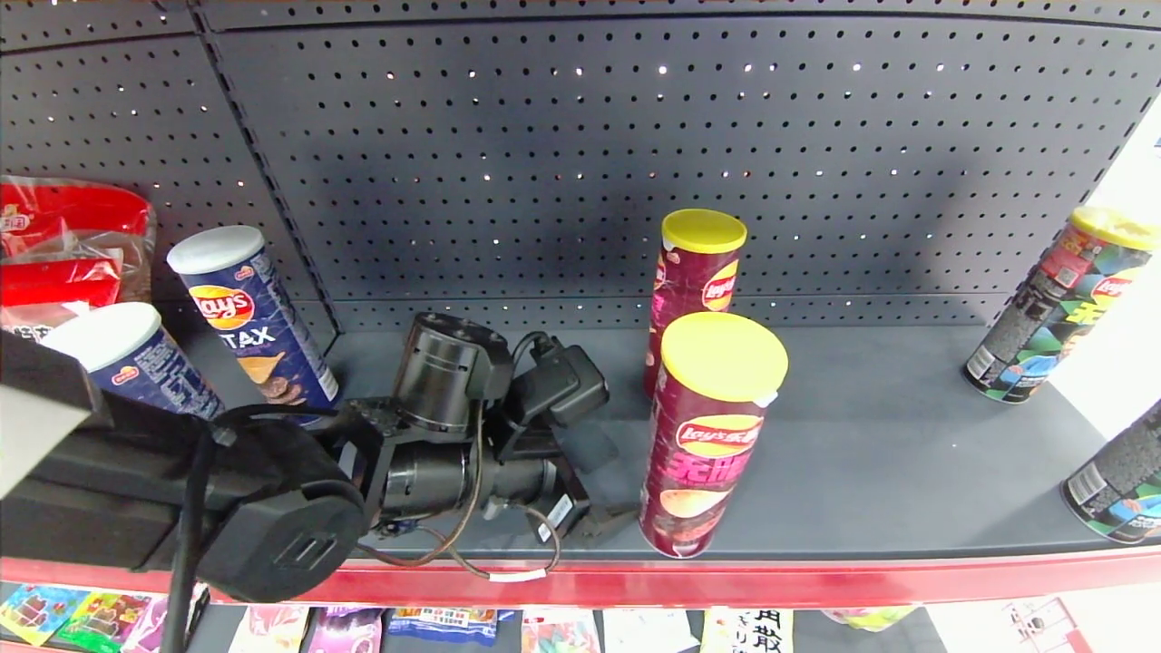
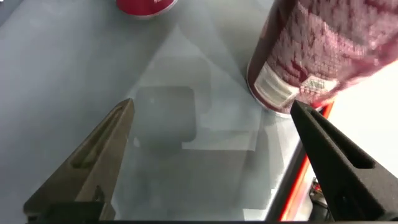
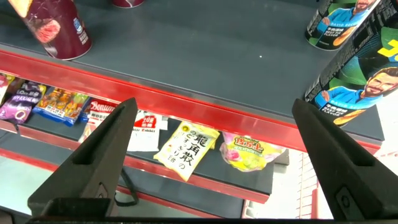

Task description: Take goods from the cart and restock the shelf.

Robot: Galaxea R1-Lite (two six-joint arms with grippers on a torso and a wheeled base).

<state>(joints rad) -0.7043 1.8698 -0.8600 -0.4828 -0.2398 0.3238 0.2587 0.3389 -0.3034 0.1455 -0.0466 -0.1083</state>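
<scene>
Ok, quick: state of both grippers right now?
Left gripper: open, holding nothing.
Right gripper: open, holding nothing.

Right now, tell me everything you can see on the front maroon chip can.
The front maroon can is a tall tube with a glossy printed wrap that looks like cardboard and a flat yellow plastic-looking lid on. It stands upright near the red front edge of the grey shelf, in front of a matching can; whether they touch is unclear. The open left gripper sits just beside its base, not holding it.
</scene>
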